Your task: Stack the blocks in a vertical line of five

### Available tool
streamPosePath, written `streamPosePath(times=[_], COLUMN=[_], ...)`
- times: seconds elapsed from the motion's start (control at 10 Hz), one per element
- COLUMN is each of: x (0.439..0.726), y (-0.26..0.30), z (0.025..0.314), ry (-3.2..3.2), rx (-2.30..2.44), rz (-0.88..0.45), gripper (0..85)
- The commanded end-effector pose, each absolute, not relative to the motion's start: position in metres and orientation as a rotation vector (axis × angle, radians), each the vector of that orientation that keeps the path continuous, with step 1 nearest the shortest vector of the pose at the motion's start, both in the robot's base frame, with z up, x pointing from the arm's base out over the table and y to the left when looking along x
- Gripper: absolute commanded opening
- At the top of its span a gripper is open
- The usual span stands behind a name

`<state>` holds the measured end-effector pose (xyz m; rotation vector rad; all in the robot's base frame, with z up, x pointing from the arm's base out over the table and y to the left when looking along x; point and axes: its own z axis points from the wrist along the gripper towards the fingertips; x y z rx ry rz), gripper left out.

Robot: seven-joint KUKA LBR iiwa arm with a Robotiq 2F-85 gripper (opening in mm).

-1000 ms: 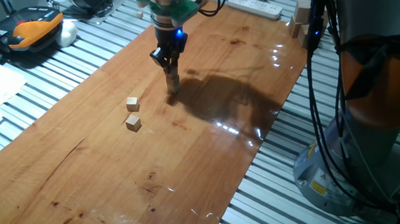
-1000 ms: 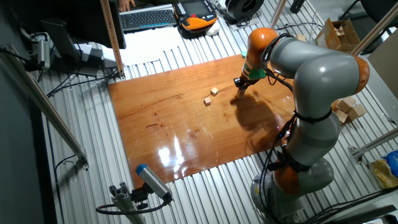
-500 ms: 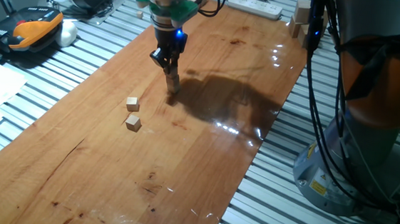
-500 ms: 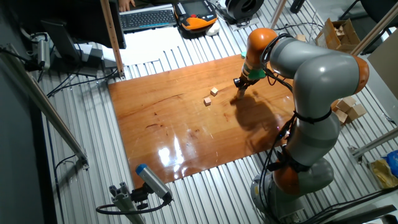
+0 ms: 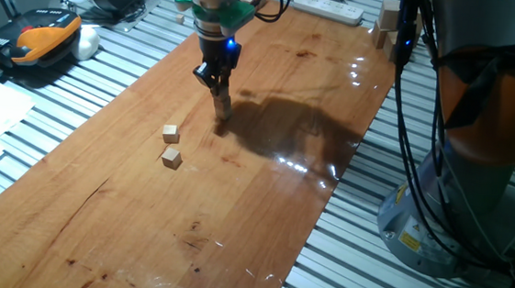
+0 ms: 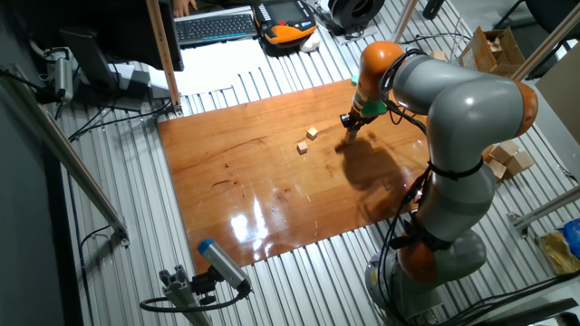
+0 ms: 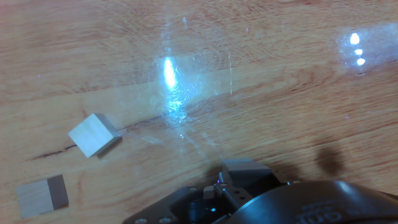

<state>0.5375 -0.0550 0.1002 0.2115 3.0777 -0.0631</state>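
Two tiny tan blocks lie loose on the wooden board: one block (image 5: 170, 133) and a second block (image 5: 172, 157) just in front of it. From the other fixed view they show as block (image 6: 312, 132) and block (image 6: 302, 147). In the hand view they sit at the left, block (image 7: 93, 134) and block (image 7: 41, 196). My gripper (image 5: 221, 104) points down at the board to their right, also seen as the gripper (image 6: 350, 129). A slim tan column stands at its tips; I cannot make out single blocks in it. Only the gripper's dark housing (image 7: 249, 193) shows in the hand view.
Larger pale wooden blocks (image 5: 389, 21) sit at the board's far corner, more of them (image 6: 507, 159) beside the robot's base. An orange device (image 5: 47, 34), a keyboard (image 6: 214, 25) and a power strip (image 5: 328, 7) lie off the board on the slatted table.
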Motion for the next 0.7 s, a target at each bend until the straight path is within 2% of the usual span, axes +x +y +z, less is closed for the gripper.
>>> streamPosePath(times=[0.0, 0.6], x=[0.5374, 0.536], y=[-0.0551, -0.056], z=[0.1001, 0.099], ry=[3.078, 3.078], rx=[0.209, 0.209], rz=[-0.065, -0.06], gripper=[0.0, 0.0])
